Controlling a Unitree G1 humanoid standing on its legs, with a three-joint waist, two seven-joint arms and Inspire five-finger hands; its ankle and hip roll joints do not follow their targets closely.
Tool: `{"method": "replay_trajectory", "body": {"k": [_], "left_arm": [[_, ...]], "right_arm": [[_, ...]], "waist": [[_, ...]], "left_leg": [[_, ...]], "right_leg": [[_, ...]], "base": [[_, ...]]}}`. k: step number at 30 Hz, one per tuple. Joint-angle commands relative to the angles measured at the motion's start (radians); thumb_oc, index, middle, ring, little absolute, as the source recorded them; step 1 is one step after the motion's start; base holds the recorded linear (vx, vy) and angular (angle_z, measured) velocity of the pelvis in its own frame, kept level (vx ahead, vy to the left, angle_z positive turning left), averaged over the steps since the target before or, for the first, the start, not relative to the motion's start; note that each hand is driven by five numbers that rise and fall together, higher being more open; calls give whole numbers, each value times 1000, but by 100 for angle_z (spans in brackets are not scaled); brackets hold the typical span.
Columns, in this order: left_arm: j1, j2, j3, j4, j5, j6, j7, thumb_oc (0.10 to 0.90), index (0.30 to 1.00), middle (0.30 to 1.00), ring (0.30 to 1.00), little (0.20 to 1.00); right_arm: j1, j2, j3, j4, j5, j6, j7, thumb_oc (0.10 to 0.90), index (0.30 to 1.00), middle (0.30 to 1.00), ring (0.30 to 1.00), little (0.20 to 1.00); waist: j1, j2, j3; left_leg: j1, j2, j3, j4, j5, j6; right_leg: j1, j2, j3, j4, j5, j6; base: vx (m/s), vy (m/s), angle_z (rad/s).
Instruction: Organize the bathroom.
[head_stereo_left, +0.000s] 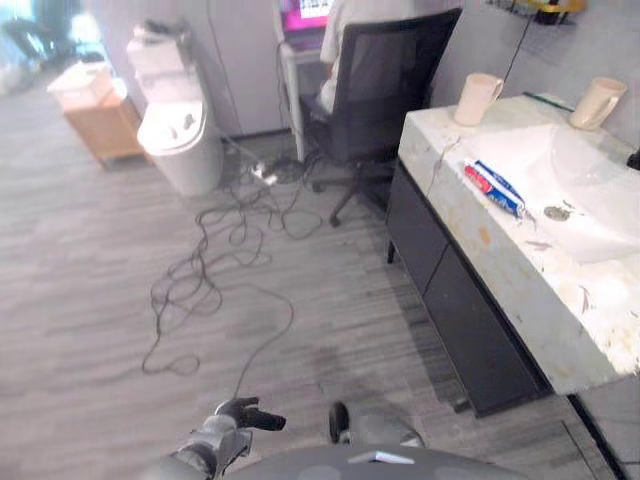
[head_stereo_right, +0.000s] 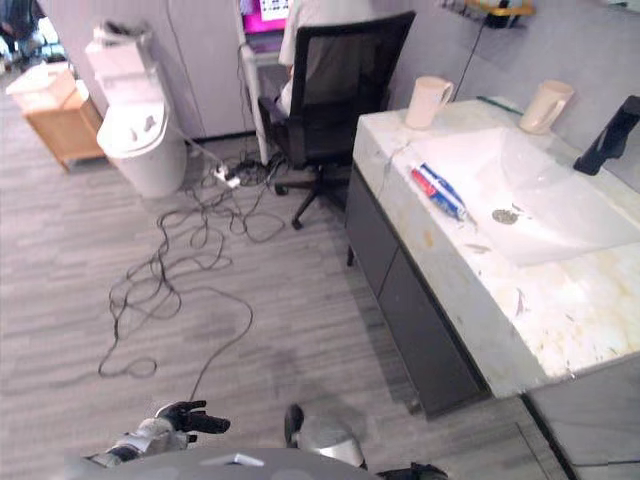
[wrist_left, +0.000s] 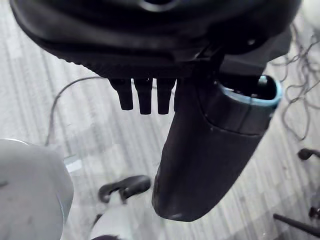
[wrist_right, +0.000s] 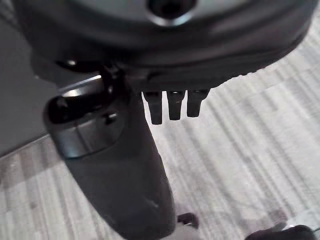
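A marble vanity counter (head_stereo_left: 520, 270) with a white sink basin (head_stereo_left: 600, 200) runs along the right. A red, white and blue toothpaste tube (head_stereo_left: 493, 188) lies on the counter beside the basin. Two cream cups stand at the counter's far end, one (head_stereo_left: 477, 99) by the corner and one (head_stereo_left: 597, 102) behind the basin. A black faucet (head_stereo_right: 608, 136) rises at the basin's right. My left hand (head_stereo_left: 248, 413) hangs low over the floor, far from the counter, open and holding nothing. My right hand (wrist_right: 125, 170) also hangs above the floor, fingers relaxed, empty.
A person sits on a black office chair (head_stereo_left: 385, 90) at a desk just left of the counter's far end. A white toilet (head_stereo_left: 180, 130) and a wooden cabinet (head_stereo_left: 100, 115) stand at the far left. A wall shelf (head_stereo_right: 495, 10) hangs above the counter.
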Motion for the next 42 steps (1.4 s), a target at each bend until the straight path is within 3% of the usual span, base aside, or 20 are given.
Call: {"method": "replay_trajectory", "body": {"k": [1,3,4,6,7,9,13,15,17,20,21,25,26,28,30,31,35,36,38,42], "left_arm": [[-58,66,2,-41,9,-24,78,800,900,900,900,900],[-49,65,8,-44,7,-30,92,800,900,900,900,900],[-32,69,9,-48,-19,-38,112,800,900,900,900,900],[-19,78,11,-50,-33,-45,122,800,900,900,900,900],[0,91,16,-50,-45,-65,124,800,900,900,900,900],[22,111,21,-39,-39,-85,130,800,900,900,900,900],[34,128,50,-19,26,-106,121,800,900,900,900,900],[26,143,13,-20,91,-101,109,800,900,900,900,900],[29,144,-27,-17,98,-97,105,800,900,900,900,900],[25,142,-52,-15,94,-91,91,800,900,900,900,900],[23,140,-56,-13,98,-86,94,800,900,900,900,900],[21,149,-47,-22,97,-97,104,800,900,900,900,900],[17,147,-48,-29,99,-92,118,800,900,900,900,900],[16,142,-48,-27,105,-97,128,800,900,900,900,900],[11,138,-48,-24,119,-100,130,800,900,900,900,900],[6,135,-46,-21,117,-96,118,800,900,900,900,900],[8,128,-39,-22,134,-96,87,800,900,900,900,900],[7,115,-53,-19,162,-108,78,800,900,900,900,900],[10,109,-53,-38,128,-84,76,800,900,900,900,900],[23,103,-61,-44,119,-90,97,800,900,900,900,900]], "right_arm": [[-26,-18,2,-12,-4,5,-11,800,900,900,900,900],[-41,-13,8,-6,-30,-4,-3,800,900,900,900,900],[-58,-6,21,2,-40,-17,-3,800,900,900,900,900],[-71,1,33,10,-36,-35,-1,800,900,900,900,900],[-90,9,41,16,-9,-71,-6,800,900,900,900,900],[-106,7,48,4,-11,-75,-6,800,900,900,900,900],[-104,10,51,-22,15,-73,-41,800,900,900,900,900],[-99,9,7,-37,119,-87,-87,800,900,900,900,900],[-89,7,-12,-38,78,-97,-75,800,900,900,900,900],[-80,-1,5,-51,20,-101,-75,800,900,900,900,900],[-80,-3,5,-52,13,-90,-61,800,900,900,900,900],[-62,21,24,-44,-9,-95,-35,800,900,900,900,900],[-52,24,29,-52,-13,-92,-30,800,900,900,900,900],[-45,30,30,-49,-18,-78,-20,800,900,900,900,900],[-36,33,25,-42,-6,-68,-15,800,900,900,900,900],[-27,30,16,-21,29,-64,-12,800,900,900,900,900],[-22,22,-3,-13,78,-77,-21,800,900,900,900,900],[-29,12,-9,-29,36,-85,-22,800,900,900,900,900],[-32,5,12,-58,42,-82,-36,800,900,900,900,900],[-73,17,39,-47,8,-115,-31,800,900,900,900,900]], "waist": [[21,-96,26],[45,-118,32],[70,-121,46],[88,-117,50],[115,-109,48],[141,-96,48],[149,-73,44],[138,-54,49],[122,-26,59],[107,2,76],[106,2,81],[82,-57,95],[80,-83,99],[78,-99,99],[72,-99,97],[66,-91,78],[51,-78,51],[54,-75,42],[77,-88,45],[122,-100,54]], "left_leg": [[-144,-58,119,5,252,137],[-225,16,118,-22,218,184],[-245,73,106,-127,198,213],[-246,91,82,-291,197,227],[-243,111,18,-556,204,233],[-226,160,-69,-758,276,209],[-220,193,-22,-745,284,192],[-194,158,-9,-689,256,208],[-140,131,8,-704,233,232],[-61,93,42,-722,195,258],[-36,81,58,-730,183,265],[67,9,129,-758,123,265],[97,-23,153,-765,93,258],[136,-45,180,-769,64,254],[171,-54,178,-773,38,260],[191,-67,140,-750,19,262],[179,-49,150,-616,72,224],[91,-40,144,-373,185,172],[-18,-43,117,-319,178,180],[-79,-25,41,-570,132,241]], "right_leg": [[-41,-52,95,1,33,103],[-10,-64,145,5,15,97],[20,-56,186,2,-10,93],[34,-50,216,3,-32,99],[46,-40,266,5,-58,115],[70,-33,320,5,-88,135],[96,-81,330,73,-152,178],[49,-132,300,204,-132,210],[-74,-166,271,442,-17,211],[-190,-181,217,633,51,195],[-202,-195,184,629,62,194],[-180,-135,19,203,33,226],[-178,-120,-82,54,89,246],[-197,-115,-148,-7,150,261],[-199,-107,-146,-57,169,254],[-178,-86,-107,-20,148,220],[-143,-76,-93,-24,115,182],[-80,-67,-50,-55,95,155],[-32,-76,-11,-62,73,150],[23,-56,133,-77,41,160]], "base": [[349,73,-89],[337,119,-107],[297,193,-98],[351,287,-124],[449,370,-119],[469,340,-119],[434,466,-102],[394,500,-30],[253,347,-39],[343,371,-58],[460,208,-39],[486,92,-49],[393,32,-43],[351,28,-56],[390,9,-53],[425,20,-7],[214,14,31],[283,18,4],[295,67,-46],[171,116,-131]]}}
